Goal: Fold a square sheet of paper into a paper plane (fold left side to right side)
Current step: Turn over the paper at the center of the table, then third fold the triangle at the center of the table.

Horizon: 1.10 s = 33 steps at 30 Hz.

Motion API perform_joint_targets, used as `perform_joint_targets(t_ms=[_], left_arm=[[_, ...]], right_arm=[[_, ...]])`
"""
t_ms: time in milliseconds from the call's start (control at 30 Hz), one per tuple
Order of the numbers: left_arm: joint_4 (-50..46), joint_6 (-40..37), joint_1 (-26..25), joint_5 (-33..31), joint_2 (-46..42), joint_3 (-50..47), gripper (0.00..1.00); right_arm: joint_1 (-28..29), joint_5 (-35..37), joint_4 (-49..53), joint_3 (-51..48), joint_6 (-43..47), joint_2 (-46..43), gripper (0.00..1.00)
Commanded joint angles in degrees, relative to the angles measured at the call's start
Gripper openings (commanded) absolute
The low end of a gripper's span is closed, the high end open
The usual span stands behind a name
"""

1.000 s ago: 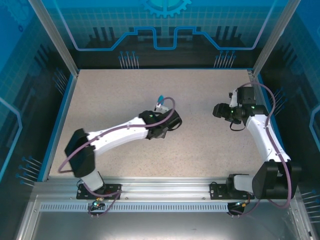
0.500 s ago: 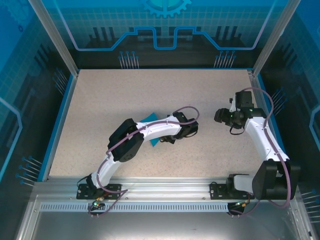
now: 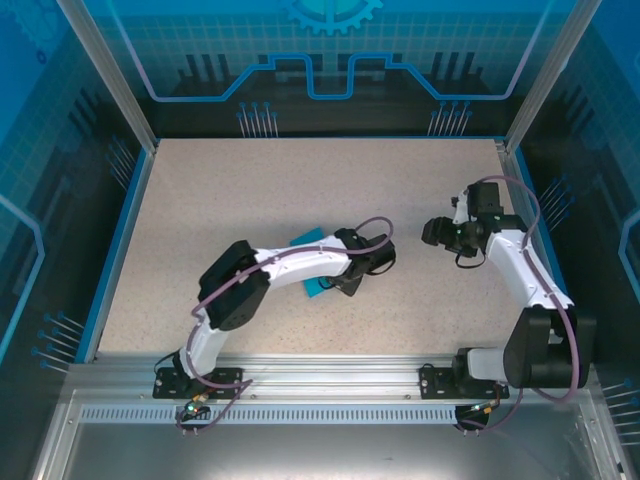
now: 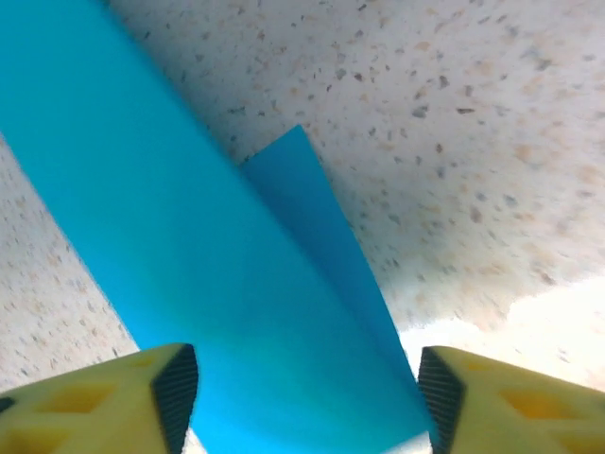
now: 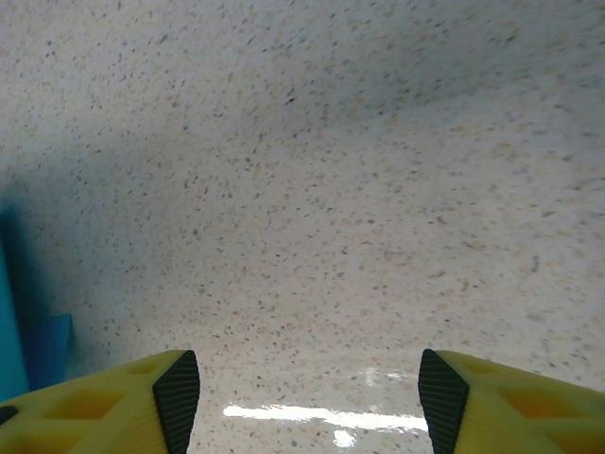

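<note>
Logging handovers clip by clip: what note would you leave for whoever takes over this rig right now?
Left gripper: fingers open, straddling the blue paper, which lies on the table mid-workspace.
Right gripper: open, empty, over bare table to the right.
Done: paper shows layered folds.
Left: remaining folds; no finished dart visible yet.

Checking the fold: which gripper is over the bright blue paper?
The left gripper: bright blue paper lies between its open fingers; the right gripper faces speckled table.

Top view: folded blue paper point(image 3: 306, 239) mostly hidden under left arm point(image 3: 290, 265). Left wrist view: paper cut off at 11 and 6 o'clock.
</note>
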<state>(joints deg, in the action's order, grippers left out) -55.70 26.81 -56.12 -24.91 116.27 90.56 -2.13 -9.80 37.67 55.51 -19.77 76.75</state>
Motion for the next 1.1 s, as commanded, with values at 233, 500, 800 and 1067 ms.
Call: perform_joint_targets(t_ms=[233,500,800,1067], left_arm=[[25.39,4.91,13.17,22.15,-33.24,-28.33,0.92],[48.46,18.48,31.08,37.93,-41.56,-50.27,0.92],[52.53,20.2,34.61,40.55,-40.0,-54.62,0.86],[52.04,19.45,34.62,41.25,-38.27,-54.0,0.86]], right_arm=[[15.19,-18.36,-8.62,8.27,-1.13,14.36,0.66],[26.81,-23.26,-16.65,18.47,-7.25,29.92,0.65],[30.87,-26.54,-17.98,28.3,-9.23,43.27,0.63],[31.57,-23.8,-15.13,31.39,-8.11,48.36,0.63]])
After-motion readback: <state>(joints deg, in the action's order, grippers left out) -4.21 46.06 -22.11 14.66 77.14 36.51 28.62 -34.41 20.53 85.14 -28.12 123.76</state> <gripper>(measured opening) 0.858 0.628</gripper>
